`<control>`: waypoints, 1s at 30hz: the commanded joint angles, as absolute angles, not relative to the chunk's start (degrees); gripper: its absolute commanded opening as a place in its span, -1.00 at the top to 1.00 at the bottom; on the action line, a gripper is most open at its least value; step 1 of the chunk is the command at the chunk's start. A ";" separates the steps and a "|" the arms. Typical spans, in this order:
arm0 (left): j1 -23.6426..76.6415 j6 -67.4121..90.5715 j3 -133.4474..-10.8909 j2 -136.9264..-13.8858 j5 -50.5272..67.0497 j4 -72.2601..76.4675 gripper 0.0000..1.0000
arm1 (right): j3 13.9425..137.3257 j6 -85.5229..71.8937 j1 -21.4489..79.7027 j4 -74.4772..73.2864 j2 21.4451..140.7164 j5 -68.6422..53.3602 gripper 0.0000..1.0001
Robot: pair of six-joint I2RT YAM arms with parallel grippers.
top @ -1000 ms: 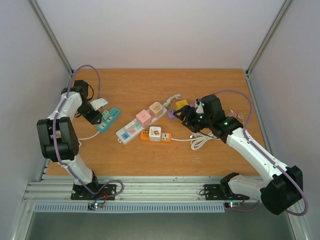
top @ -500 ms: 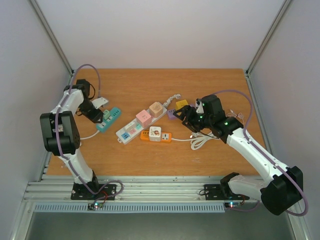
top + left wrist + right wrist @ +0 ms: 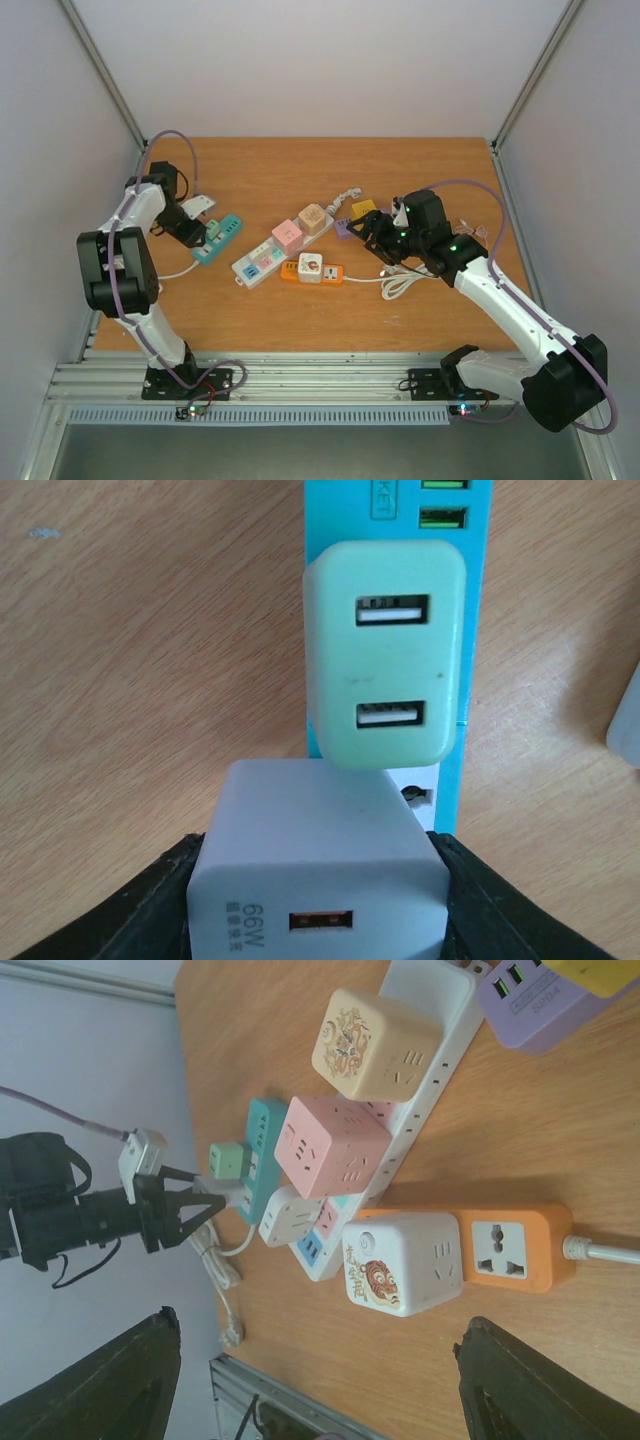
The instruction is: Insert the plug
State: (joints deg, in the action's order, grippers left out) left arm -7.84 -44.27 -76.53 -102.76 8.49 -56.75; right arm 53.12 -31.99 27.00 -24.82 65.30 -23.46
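Left gripper (image 3: 320,920): half closed, its two black fingers (image 3: 140,910) clamped on the sides of the grey-white 66W charger (image 3: 318,850), which fills the lower middle of the left wrist view. The charger sits over the teal power strip (image 3: 470,590), at the left of the wooden table (image 3: 300,180) in the top view. Whether its prongs are seated in a socket cannot be told.

Obstruction: a pale green two-port USB charger (image 3: 385,680) is plugged into the same strip just beyond the held charger. Its near edge meets the held charger's far edge. One socket opening shows on the strip just to the right of where the two meet.

Right gripper (image 3: 368,235): at centre right of the top view, jaws spread wide, with nothing between its fingers (image 3: 100,1380).

Surroundings, centre of frame:
- a white power strip (image 3: 258,262) carrying a pink cube adapter (image 3: 287,234) and a cream cube adapter (image 3: 312,216);
- just below it, an orange power strip (image 3: 330,273) bearing a white cube adapter (image 3: 310,266);
- beside the right gripper, a purple power strip (image 3: 343,228) and a yellow block (image 3: 364,208);
- a bundled white cord (image 3: 400,287) below the right gripper.

The white strip's left end lies close to the teal strip; the others lie farther right.
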 commanded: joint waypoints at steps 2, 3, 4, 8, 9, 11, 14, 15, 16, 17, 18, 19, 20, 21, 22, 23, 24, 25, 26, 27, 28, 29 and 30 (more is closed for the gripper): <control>-7.73 -42.89 -73.56 -103.44 14.37 -53.86 0.00 | 53.48 -31.09 27.33 -24.41 63.86 -22.69 -0.52; -7.73 -43.22 -73.40 -103.57 16.01 -54.74 0.02 | 53.48 -31.04 27.29 -24.43 63.87 -22.60 -0.52; -7.65 -44.12 -73.70 -103.78 18.77 -56.62 0.03 | 53.40 -31.10 27.33 -24.37 63.88 -22.53 -0.52; -6.76 -43.64 -73.61 -103.38 22.11 -54.65 0.16 | 53.35 -31.13 27.33 -24.17 63.77 -22.63 -0.52; -6.58 -42.62 -73.36 -102.91 22.18 -53.28 0.16 | 53.43 -31.13 27.33 -24.25 63.77 -22.61 -0.52; -6.14 -41.30 -72.74 -102.08 21.75 -51.15 0.11 | 53.44 -31.10 27.33 -24.43 63.78 -22.60 -0.52; -5.43 -41.20 -71.72 -101.26 18.85 -48.80 0.07 | 53.47 -31.19 27.31 -24.53 63.69 -22.43 -0.52; -5.45 -41.43 -71.44 -101.06 18.02 -48.41 0.02 | 53.50 -31.19 27.33 -24.53 63.71 -22.44 -0.52; -5.45 -41.54 -71.18 -100.86 17.18 -48.14 -0.01 | 53.47 -31.20 27.33 -24.52 63.70 -22.40 -0.52; -5.45 -41.57 -70.99 -100.67 16.57 -47.97 -0.06 | 53.46 -31.19 27.33 -24.57 63.76 -22.35 -0.52; -5.45 -41.70 -70.86 -100.29 16.43 -48.14 -0.10 | 53.45 -31.19 27.33 -24.53 63.77 -22.37 -0.52; -5.45 -41.93 -70.68 -99.95 16.31 -48.14 -0.16 | 53.51 -31.20 27.33 -24.47 63.80 -22.34 -0.52; -5.38 -41.91 -70.48 -99.64 16.21 -47.88 -0.20 | 53.48 -31.15 27.33 -24.45 63.85 -22.37 -0.52; -5.45 -42.01 -70.31 -98.96 16.49 -48.04 -0.46 | 53.45 -31.11 27.33 -24.48 63.96 -22.29 -0.52; -5.39 -41.94 -70.43 -98.66 16.83 -48.18 -0.56 | 53.44 -31.04 27.33 -24.53 63.85 -22.26 -0.52; -5.43 -41.97 -70.73 -98.23 17.68 -48.87 -0.71 | 53.45 -31.06 27.33 -24.66 63.87 -22.17 -0.52; -5.44 -42.07 -71.04 -97.54 18.58 -49.66 -0.96 | 53.37 -31.18 27.33 -24.75 63.82 -22.23 -0.52; -5.40 -42.09 -71.46 -96.66 19.09 -50.15 -0.98 | 53.35 -31.32 27.33 -24.70 63.75 -22.32 -0.52; -5.44 -41.98 -71.82 -95.73 19.35 -50.46 -0.99 | 53.27 -31.57 27.33 -24.64 63.70 -22.42 -0.53; -5.39 -41.80 -72.19 -94.43 19.16 -50.53 -0.99 | 53.29 -31.62 27.33 -24.56 63.60 -22.60 -0.53; -5.44 -41.63 -72.50 -93.41 18.81 -50.49 -0.99 | 53.28 -31.64 27.33 -24.53 63.55 -22.78 -0.53; -5.42 -41.22 -72.83 -92.43 18.39 -50.58 -0.99 | 53.27 -31.64 27.32 -24.53 63.51 -22.82 -0.53; -5.44 -40.96 -73.24 -91.41 18.11 -50.50 -0.99 | 53.27 -31.60 27.29 -24.61 63.50 -22.80 -0.53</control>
